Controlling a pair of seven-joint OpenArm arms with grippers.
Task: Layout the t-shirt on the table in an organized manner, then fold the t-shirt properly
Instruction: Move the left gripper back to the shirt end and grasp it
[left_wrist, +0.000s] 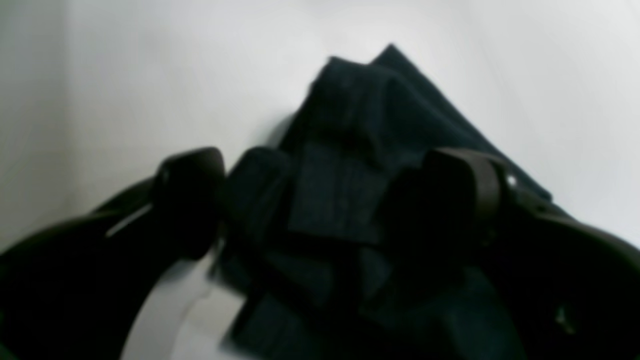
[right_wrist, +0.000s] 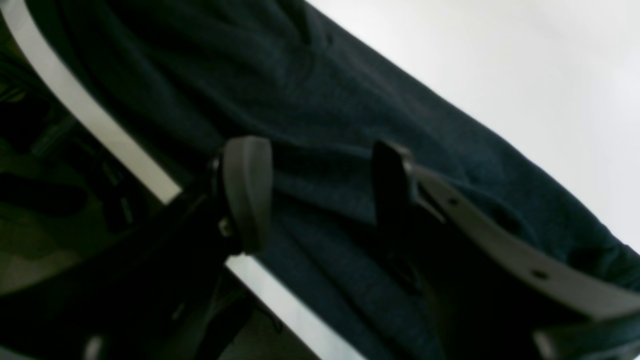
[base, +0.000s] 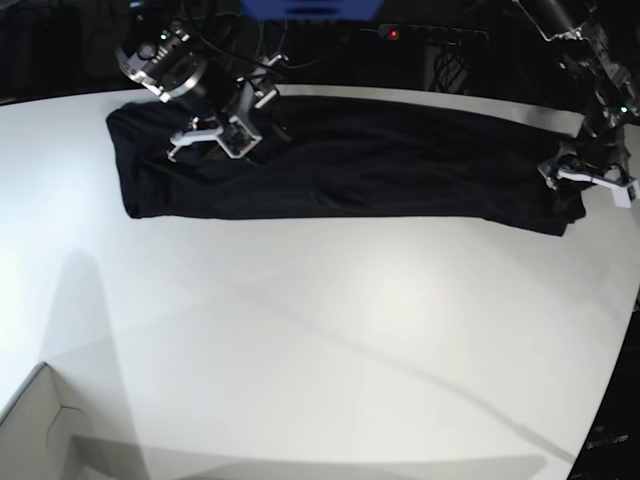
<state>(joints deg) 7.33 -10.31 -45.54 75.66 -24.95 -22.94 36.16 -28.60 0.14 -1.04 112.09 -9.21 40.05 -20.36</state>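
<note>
While the left gripper stood wide and the right part open, the limp black t-shirt (base: 340, 170) lay beneath the left gripper (left_wrist: 320, 200); pinching its bunched corner looked best.

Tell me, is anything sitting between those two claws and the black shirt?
Nothing visible does. The left end effector hovers right over one end of the wrinkly black fabric t-shirt, the right end effector over the other, on the smooth white table.

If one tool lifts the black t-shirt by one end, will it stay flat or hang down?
The t-shirt would probably hang limp: it lies wrinkled in a long band on the table. It looks light. Pushed, it would likely bunch rather than slide whole.
</note>
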